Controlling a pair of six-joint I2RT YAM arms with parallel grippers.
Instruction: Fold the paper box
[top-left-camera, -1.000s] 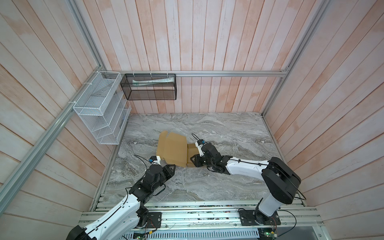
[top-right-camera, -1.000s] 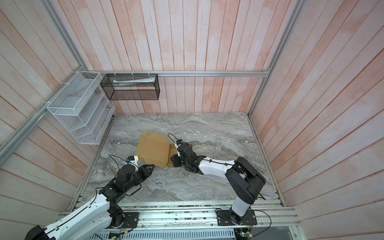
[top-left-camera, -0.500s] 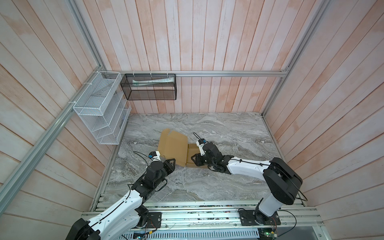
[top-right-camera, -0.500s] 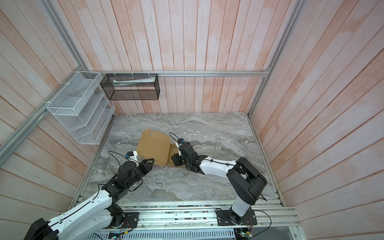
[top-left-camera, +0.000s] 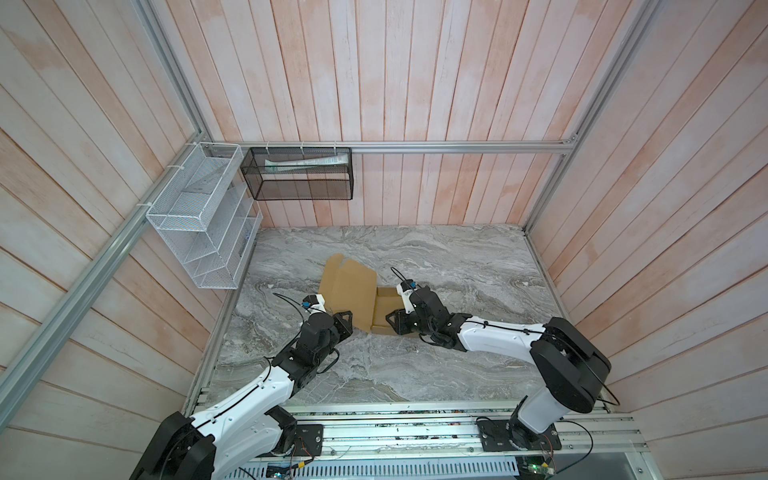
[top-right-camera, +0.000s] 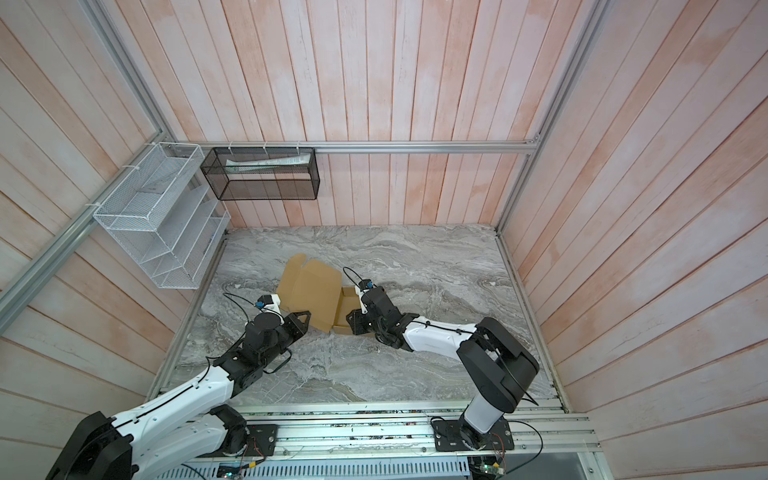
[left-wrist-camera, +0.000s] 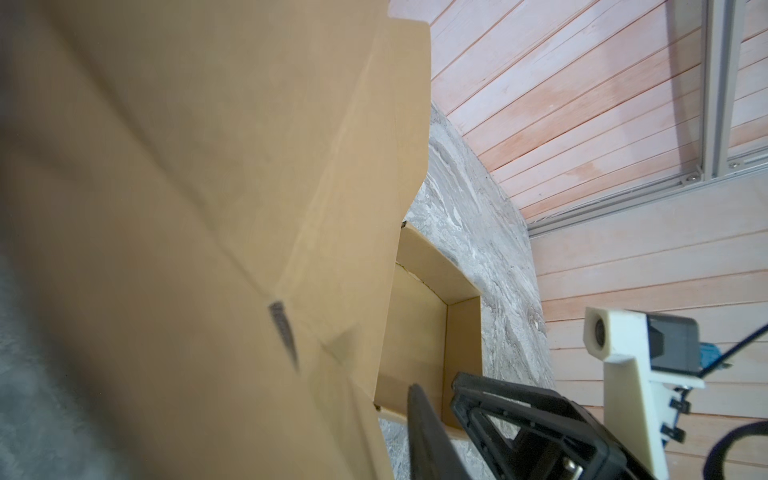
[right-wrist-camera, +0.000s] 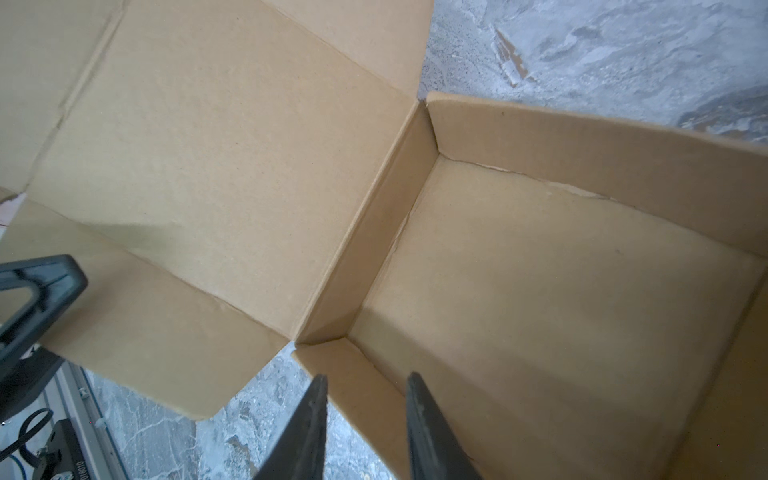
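The paper box (top-left-camera: 349, 291) (top-right-camera: 311, 291) is plain brown cardboard lying mid-table, with its shallow tray on the right and its big lid panel raised on the left. My right gripper (top-left-camera: 394, 325) (top-right-camera: 354, 323) (right-wrist-camera: 366, 380) is open and straddles the tray's near wall, one finger outside over the table and one inside. My left gripper (top-left-camera: 343, 322) (top-right-camera: 301, 320) (left-wrist-camera: 374, 392) is at the lid's near corner. In the left wrist view one of its fingers (left-wrist-camera: 419, 415) shows beside the lid's edge, and the lid (left-wrist-camera: 208, 208) hides the other.
A white wire rack (top-left-camera: 199, 232) hangs on the left wall. A black mesh basket (top-left-camera: 299, 174) hangs on the back wall. The metal base rail (top-left-camera: 415, 432) runs along the table's front edge.
My left arm has moved forward and up to the lid's near corner, with its fingers closer together. The lid has shifted slightly. My right gripper has stayed on the tray's near wall.
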